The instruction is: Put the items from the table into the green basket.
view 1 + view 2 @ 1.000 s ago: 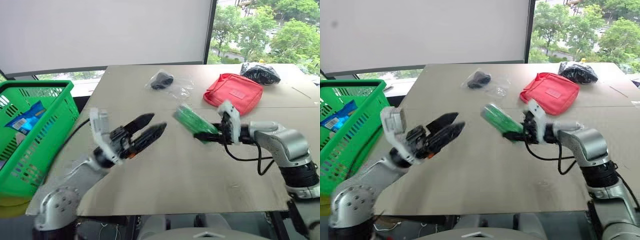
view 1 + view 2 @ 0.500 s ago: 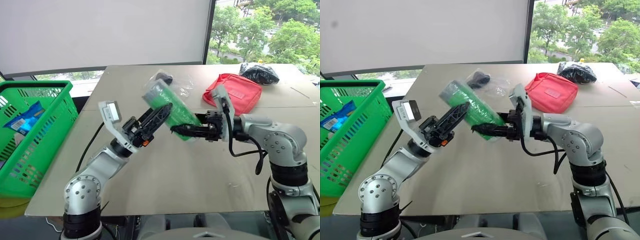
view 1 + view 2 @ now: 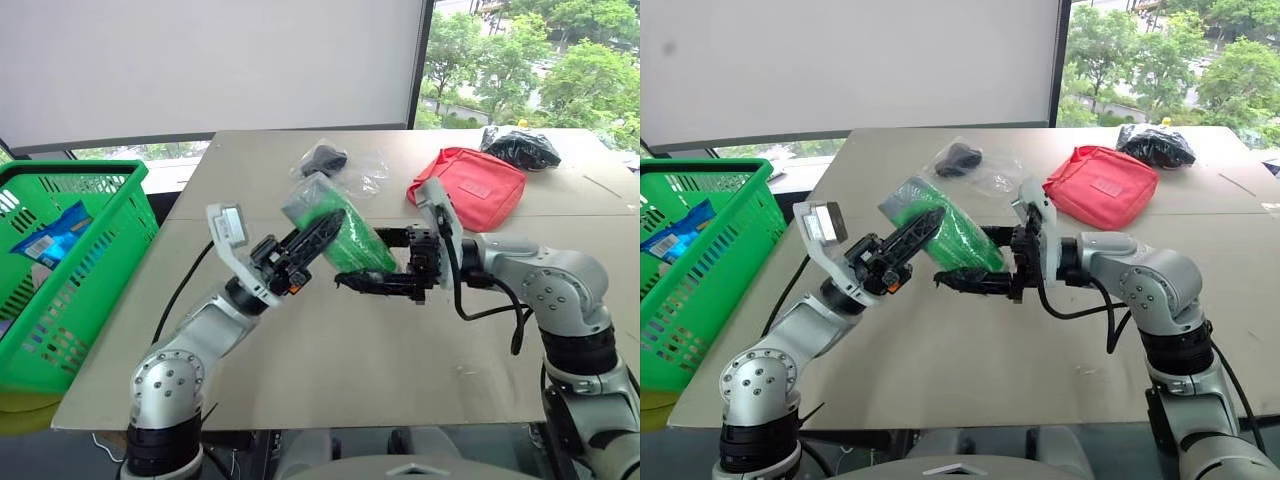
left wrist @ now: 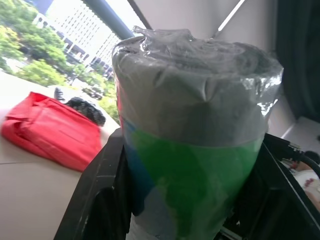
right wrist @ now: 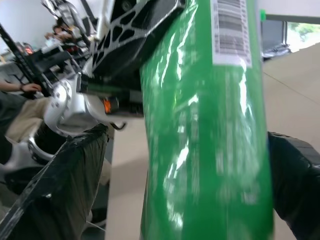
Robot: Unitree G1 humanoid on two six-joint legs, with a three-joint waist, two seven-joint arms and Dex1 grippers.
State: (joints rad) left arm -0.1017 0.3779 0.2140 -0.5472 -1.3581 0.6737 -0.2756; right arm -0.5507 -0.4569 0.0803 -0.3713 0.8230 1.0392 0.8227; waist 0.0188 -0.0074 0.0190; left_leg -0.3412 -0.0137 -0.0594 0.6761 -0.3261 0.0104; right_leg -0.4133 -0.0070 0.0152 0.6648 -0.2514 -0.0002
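Observation:
The green tube (image 3: 345, 238), wrapped in clear film, hangs tilted above the table (image 3: 400, 350) between my two arms. My left gripper (image 3: 318, 232) is shut on its upper part; in the left wrist view both black fingers (image 4: 100, 200) press its sides. My right gripper (image 3: 360, 260) stands open around the tube's lower end, with gaps showing beside the tube (image 5: 210, 125) in the right wrist view. The green basket (image 3: 140, 215) stands off the table's left edge. On the table lie a clear bag with a black lump (image 3: 325, 160), a coral-red pouch (image 3: 467, 186) and a black crinkled bag (image 3: 520, 148).
A blue packet (image 3: 50, 235) lies inside the basket. The three loose items sit along the far half of the table, the clear bag left of centre, the other two to the right. A window wall and a white screen stand behind the table.
My right gripper carried the tube left to my left gripper. The left fingers closed on it, and the right fingers have opened off it.

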